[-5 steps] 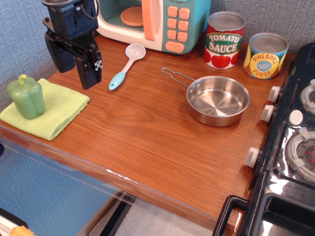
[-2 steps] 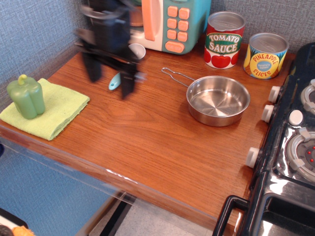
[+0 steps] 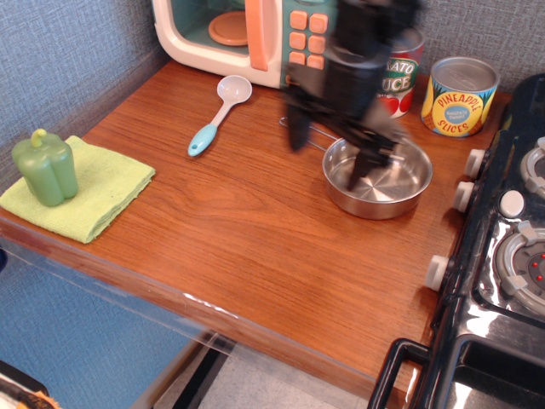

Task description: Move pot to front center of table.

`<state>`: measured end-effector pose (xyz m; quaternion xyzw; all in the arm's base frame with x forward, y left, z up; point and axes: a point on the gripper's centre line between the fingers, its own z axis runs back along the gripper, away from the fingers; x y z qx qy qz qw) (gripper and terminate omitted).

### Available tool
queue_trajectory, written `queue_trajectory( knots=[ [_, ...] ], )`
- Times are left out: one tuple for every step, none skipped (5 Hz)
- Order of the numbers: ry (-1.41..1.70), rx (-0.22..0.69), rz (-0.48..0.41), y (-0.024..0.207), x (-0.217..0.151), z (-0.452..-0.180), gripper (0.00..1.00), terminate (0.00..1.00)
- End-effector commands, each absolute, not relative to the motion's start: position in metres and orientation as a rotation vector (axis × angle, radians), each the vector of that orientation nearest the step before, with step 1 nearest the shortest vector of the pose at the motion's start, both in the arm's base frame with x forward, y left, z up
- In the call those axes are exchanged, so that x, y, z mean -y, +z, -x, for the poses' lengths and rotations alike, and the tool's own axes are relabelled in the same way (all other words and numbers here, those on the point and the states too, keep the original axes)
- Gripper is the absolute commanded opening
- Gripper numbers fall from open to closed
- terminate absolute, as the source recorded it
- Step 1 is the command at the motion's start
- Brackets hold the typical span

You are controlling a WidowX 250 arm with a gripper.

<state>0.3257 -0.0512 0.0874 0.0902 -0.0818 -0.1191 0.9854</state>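
The pot (image 3: 393, 182), a shallow shiny steel pan, sits on the reddish-brown wooden table (image 3: 238, 230) at the right, near the back. My black gripper (image 3: 330, 152) is motion-blurred and hangs over the pot's left rim. Its two fingers are spread apart and empty: one finger (image 3: 298, 129) is left of the pot and the other is over the pot's inside. The gripper hides part of the pot's wire handle.
A toy microwave (image 3: 255, 34) stands at the back. A blue-handled spoon (image 3: 218, 112) lies in front of it. A tomato sauce can (image 3: 402, 78) and a pineapple can (image 3: 460, 95) stand behind the pot. A green pepper (image 3: 47, 166) sits on a green cloth (image 3: 98, 192) at the left. A black toy stove (image 3: 511, 256) borders the right.
My gripper has swept from the table's back left corner to the right and now hangs over the pot's left rim. The pot has not moved.
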Motion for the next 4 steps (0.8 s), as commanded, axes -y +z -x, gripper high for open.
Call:
queue_trajectory(
  knots=[
    [-0.211,0.237,-0.091,0.085,0.091,-0.364,1.00,0.00],
    [-0.204,0.220,-0.055,0.069,0.096,-0.370,1.00,0.00],
    [-0.220,0.194,-0.044,0.055,0.101,-0.370,1.00,0.00],
    [-0.246,0.166,-0.065,0.042,0.103,-0.367,1.00,0.00]
  ],
)
